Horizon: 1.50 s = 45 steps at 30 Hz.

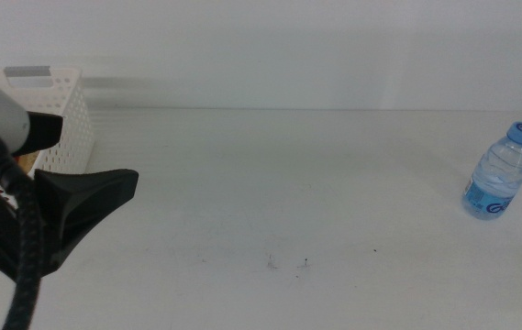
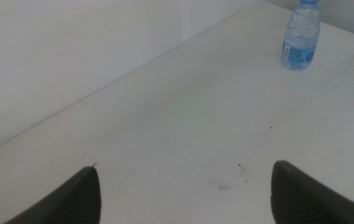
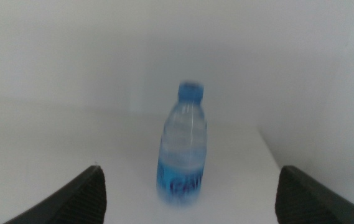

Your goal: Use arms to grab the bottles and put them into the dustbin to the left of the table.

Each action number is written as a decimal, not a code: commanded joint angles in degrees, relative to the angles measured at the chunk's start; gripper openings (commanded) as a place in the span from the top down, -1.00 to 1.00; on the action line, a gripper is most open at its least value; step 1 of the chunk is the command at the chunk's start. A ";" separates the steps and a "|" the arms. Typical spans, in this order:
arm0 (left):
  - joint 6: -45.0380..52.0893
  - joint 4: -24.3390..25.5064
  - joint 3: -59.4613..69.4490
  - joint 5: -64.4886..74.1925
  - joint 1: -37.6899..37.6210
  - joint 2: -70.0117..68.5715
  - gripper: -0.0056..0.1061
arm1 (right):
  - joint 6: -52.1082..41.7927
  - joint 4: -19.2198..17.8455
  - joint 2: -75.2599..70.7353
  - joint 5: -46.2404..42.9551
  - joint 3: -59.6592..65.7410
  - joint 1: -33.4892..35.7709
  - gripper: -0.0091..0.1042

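Observation:
A small clear water bottle [image 1: 499, 174] with a blue cap stands upright at the far right of the white table [image 1: 288, 183]. It also shows far off in the left wrist view [image 2: 301, 37]. My left gripper [image 1: 98, 154] is open and empty at the table's left, just in front of the white perforated dustbin [image 1: 63, 105]. Its view shows its own spread gripper [image 2: 185, 165] over bare table. My right gripper [image 3: 190, 169] is open and empty, facing the bottle [image 3: 183, 149], which stands ahead of it and apart. The tea bottle and red can are out of view.
A white wall runs behind the table. A few dark specks [image 1: 288, 264] mark the tabletop near the front middle. The left arm's black cable [image 1: 27, 266] hangs at the lower left. A yellowish patch [image 1: 27, 163] shows by the dustbin's lower wall.

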 commanded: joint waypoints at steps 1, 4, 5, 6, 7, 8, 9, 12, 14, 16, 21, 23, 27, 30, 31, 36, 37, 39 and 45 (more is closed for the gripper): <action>-0.29 -0.04 -0.08 -0.35 -0.21 -0.38 -0.78 | 0.19 -0.20 -0.24 -3.83 0.23 -0.18 -0.80; -0.29 -0.04 -0.08 -0.35 -0.21 -0.38 -0.78 | 1.97 0.67 -0.24 -8.53 0.23 -0.18 -0.80; -0.29 -0.04 -0.08 -0.35 -0.21 -0.38 -0.78 | 2.08 0.67 -0.24 -8.53 0.23 -0.18 -0.80; -0.29 -0.04 -0.08 -0.35 -0.21 -0.38 -0.78 | 2.08 0.67 0.08 -9.15 0.23 -0.18 -0.80; -0.30 -0.04 -0.08 -0.52 -0.21 -0.38 -0.78 | 2.08 0.67 1.79 -9.94 0.23 -0.18 -0.80; -0.30 -0.04 -0.08 -0.67 -0.21 -0.38 -0.78 | 2.08 0.67 3.43 -10.86 0.23 -0.18 -0.80; -0.30 -0.04 -0.08 -0.74 -0.21 -0.38 -0.78 | 2.30 0.67 5.65 -12.26 0.23 -0.18 -0.80; -0.30 -0.04 -0.08 -0.74 -0.21 -0.38 -0.78 | 3.39 0.67 13.27 -17.99 0.23 -0.18 -0.80; -0.30 -0.04 -0.08 -0.74 -0.21 -0.38 -0.78 | 4.04 0.67 18.08 -22.10 0.23 -0.18 -0.80; -0.30 -0.04 -0.08 -0.74 -0.21 -0.38 -0.78 | 4.65 0.67 23.34 -26.60 0.23 -0.18 -0.80; -0.30 -0.04 -0.08 -0.74 -0.21 -0.38 -0.78 | 5.83 0.67 33.64 -34.61 0.23 -0.18 -0.80; -0.30 -0.04 -0.08 -0.74 -0.21 -0.38 -0.78 | 7.36 0.67 36.83 -37.27 0.23 -0.18 -0.80; -0.30 -0.04 -0.08 -0.74 -0.21 -0.38 -0.78 | 13.03 0.67 41.05 -41.24 0.23 -0.18 -0.80; -0.30 -0.04 -0.08 -0.74 -0.21 -0.38 -0.78 | 13.42 0.67 43.79 -44.44 0.23 -0.18 -0.80; -0.30 -0.04 -0.08 -0.74 -0.21 -0.38 -0.78 | 14.14 0.39 44.91 -45.94 0.23 -0.18 -0.80; -0.30 -0.04 -0.08 -0.74 -0.21 -0.38 -0.78 | 19.13 -3.55 52.01 -53.70 0.23 -0.18 -0.80; -0.30 -0.04 -0.08 -0.74 -0.21 -0.38 -0.78 | 20.05 -4.54 53.25 -55.06 0.23 -0.18 -0.80; -0.30 -0.04 -0.08 -0.74 -0.21 -0.38 -0.78 | 22.48 -5.81 56.18 -56.71 0.23 -0.18 -0.80; -0.30 -0.04 -0.08 -0.73 -0.21 -0.38 -0.78 | 19.55 -9.09 63.98 -61.41 0.23 -0.18 -0.80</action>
